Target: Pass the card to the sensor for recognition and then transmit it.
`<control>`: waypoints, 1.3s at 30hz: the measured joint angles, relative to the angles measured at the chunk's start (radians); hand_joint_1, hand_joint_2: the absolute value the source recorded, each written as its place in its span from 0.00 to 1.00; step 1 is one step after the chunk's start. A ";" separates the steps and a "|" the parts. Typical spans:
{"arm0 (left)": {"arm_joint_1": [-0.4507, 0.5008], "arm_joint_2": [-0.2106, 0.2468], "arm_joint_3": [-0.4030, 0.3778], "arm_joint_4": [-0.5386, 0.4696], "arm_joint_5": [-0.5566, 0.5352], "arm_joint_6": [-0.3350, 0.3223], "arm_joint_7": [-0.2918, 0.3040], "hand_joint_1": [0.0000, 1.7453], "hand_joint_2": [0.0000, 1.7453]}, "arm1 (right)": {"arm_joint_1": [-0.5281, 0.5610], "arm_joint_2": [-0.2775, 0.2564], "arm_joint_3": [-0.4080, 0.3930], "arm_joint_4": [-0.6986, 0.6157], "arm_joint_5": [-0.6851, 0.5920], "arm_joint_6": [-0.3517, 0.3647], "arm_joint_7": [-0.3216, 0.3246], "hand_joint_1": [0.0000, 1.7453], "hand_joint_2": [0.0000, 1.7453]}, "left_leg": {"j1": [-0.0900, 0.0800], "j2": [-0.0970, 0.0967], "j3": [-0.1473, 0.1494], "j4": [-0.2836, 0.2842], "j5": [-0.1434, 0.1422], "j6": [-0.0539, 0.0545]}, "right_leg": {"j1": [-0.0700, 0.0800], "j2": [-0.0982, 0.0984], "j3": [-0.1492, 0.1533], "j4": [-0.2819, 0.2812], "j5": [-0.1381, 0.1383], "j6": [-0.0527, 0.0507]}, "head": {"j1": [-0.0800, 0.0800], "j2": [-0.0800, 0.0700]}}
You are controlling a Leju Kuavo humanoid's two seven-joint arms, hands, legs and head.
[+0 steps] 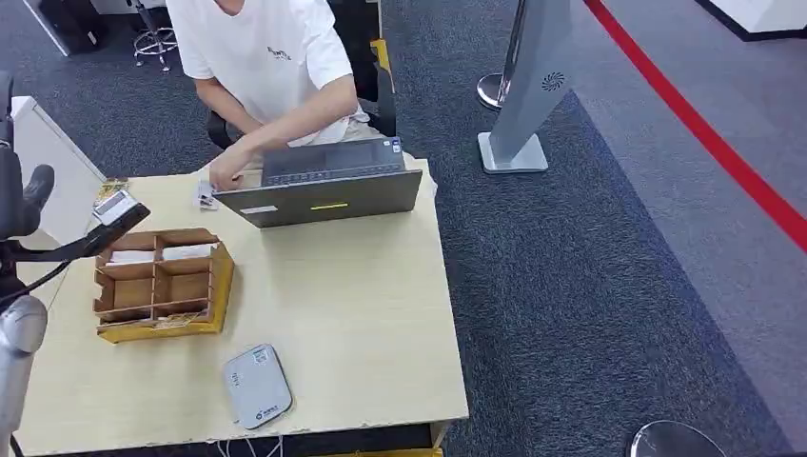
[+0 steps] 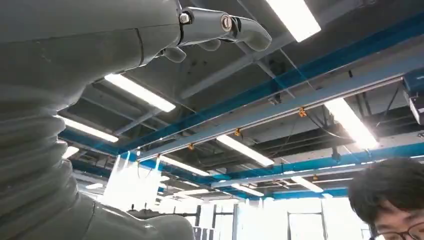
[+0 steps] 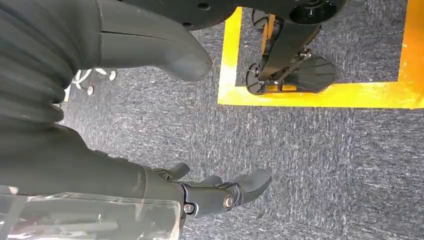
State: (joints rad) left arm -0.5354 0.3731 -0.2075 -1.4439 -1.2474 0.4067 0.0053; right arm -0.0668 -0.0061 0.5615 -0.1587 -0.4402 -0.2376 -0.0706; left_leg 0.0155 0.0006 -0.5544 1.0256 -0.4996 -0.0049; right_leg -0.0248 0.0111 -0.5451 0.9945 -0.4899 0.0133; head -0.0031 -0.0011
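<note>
In the head view my left hand (image 1: 24, 205) is raised at the table's left edge. Its dark fingers (image 1: 90, 243) reach right and hold a small light card (image 1: 121, 206) above the back left corner of the cardboard box (image 1: 221, 276). The left wrist view faces the ceiling with the fingers (image 2: 220, 22) stretched out, and the card is hidden there. The sensor (image 1: 257, 386), a rounded grey-white pad, lies near the table's front edge, well apart from the card. My right hand (image 3: 220, 195) hangs over the carpet, fingers apart and holding nothing.
A person (image 1: 262, 57) sits behind the wooden table (image 1: 381, 314), one hand by the open grey laptop (image 1: 328, 186). The divided box holds white cards in its back compartments. A grey stand (image 1: 521, 105) and a red barrier belt (image 1: 723, 152) lie to the right.
</note>
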 joint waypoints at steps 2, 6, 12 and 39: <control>0.020 0.000 0.000 -0.009 0.000 0.001 0.000 0.00 1.00 | 0.000 0.000 0.000 0.000 -0.003 0.000 -0.003 0.00 1.00 | 0.000 0.000 0.000 0.000 0.000 0.000 | 0.000 0.000 0.000 0.000 0.000 0.000 | 0.000 0.000; 0.129 -0.001 0.000 -0.075 0.034 0.025 -0.026 0.00 1.00 | 0.001 0.000 -0.002 0.000 -0.036 -0.006 -0.012 0.00 1.00 | -0.001 0.001 0.000 -0.001 -0.001 0.000 | -0.001 0.001 0.001 0.000 0.000 0.000 | 0.000 0.000; 0.592 -0.058 0.001 -0.256 0.051 0.177 -0.082 0.00 1.00 | 0.018 0.008 -0.021 0.002 -0.086 -0.040 0.011 0.00 1.00 | -0.002 0.009 0.004 -0.001 -0.008 0.002 | -0.002 0.009 0.000 -0.001 -0.004 0.001 | -0.001 0.000; 0.837 -0.176 -0.070 -0.257 0.109 0.214 -0.036 0.00 1.00 | 0.026 0.024 -0.028 0.003 -0.071 -0.060 0.026 0.00 1.00 | -0.002 0.000 0.002 -0.001 -0.005 0.003 | -0.002 -0.001 0.003 -0.001 -0.004 0.002 | 0.002 0.000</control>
State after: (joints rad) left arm 0.3019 0.1972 -0.2777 -1.7010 -1.1387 0.6210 -0.0305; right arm -0.0410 0.0183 0.5337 -0.1553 -0.5108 -0.2976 -0.0450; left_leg 0.0136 0.0008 -0.5519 1.0251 -0.5049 -0.0018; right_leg -0.0265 0.0098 -0.5417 0.9932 -0.4941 0.0157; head -0.0015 -0.0008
